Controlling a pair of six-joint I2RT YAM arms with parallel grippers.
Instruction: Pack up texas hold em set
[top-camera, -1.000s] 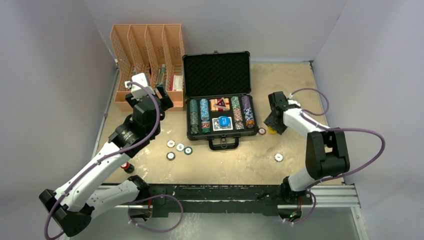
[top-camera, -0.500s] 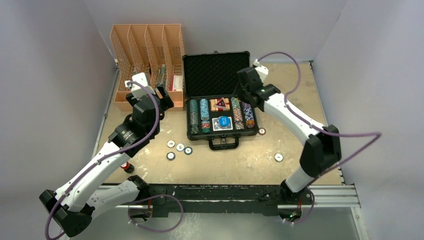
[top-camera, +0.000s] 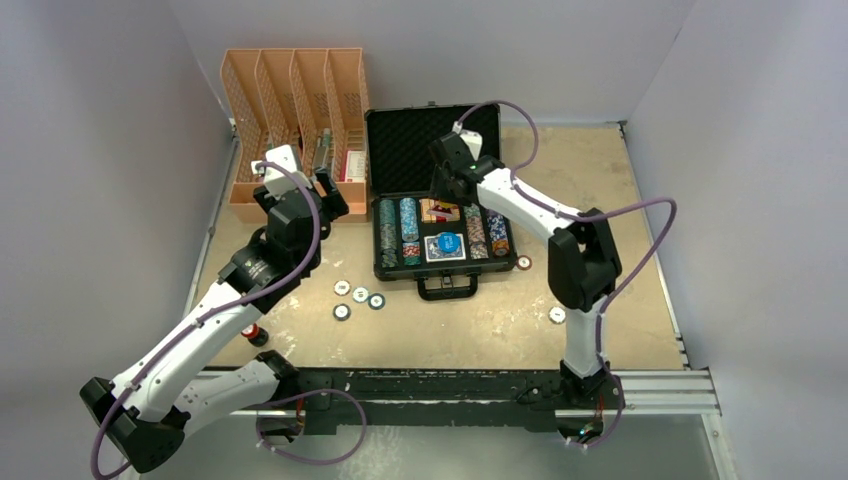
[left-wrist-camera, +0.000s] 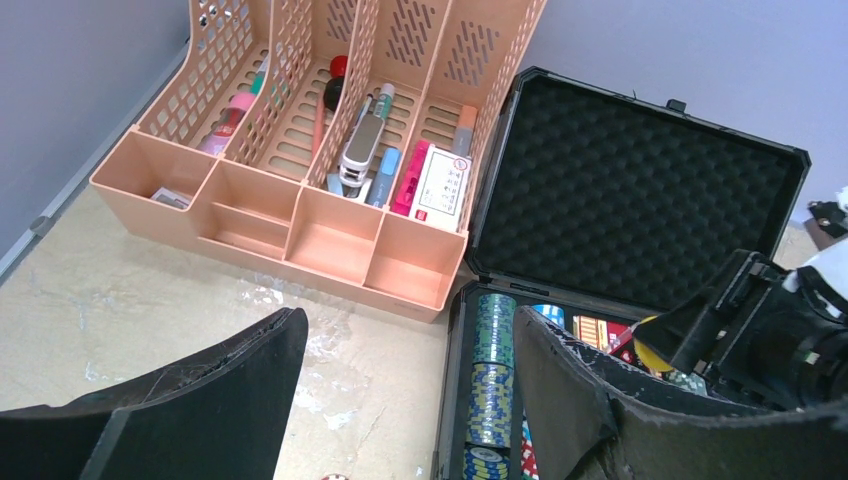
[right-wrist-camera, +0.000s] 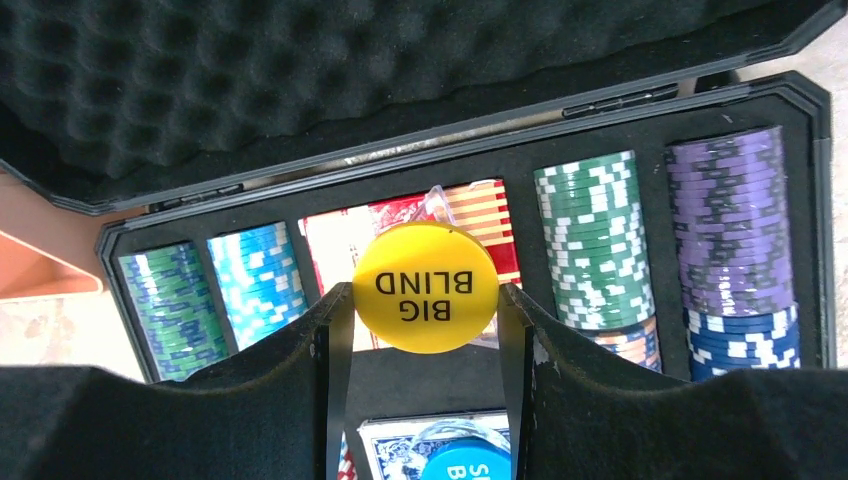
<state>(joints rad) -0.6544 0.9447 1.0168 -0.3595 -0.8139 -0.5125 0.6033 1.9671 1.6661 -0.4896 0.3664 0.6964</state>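
Observation:
The black case stands open with its foam lid up. Its tray holds rows of poker chips, a red deck and a blue deck with a blue disc on it. My right gripper hangs over the red deck, shut on a yellow "BIG BLIND" disc that sits between its fingertips. My left gripper is open and empty, hovering left of the case by the organiser. In the left wrist view it is above bare table. Several loose chips lie left of the case handle.
The orange slotted organiser stands at the back left against the case. One loose chip lies by the case's right front corner and another further front right. A small red-and-black bottle stands under my left arm.
My right arm has swung from the table right of the case to above the case's middle, carrying the yellow disc. The left arm has not moved.

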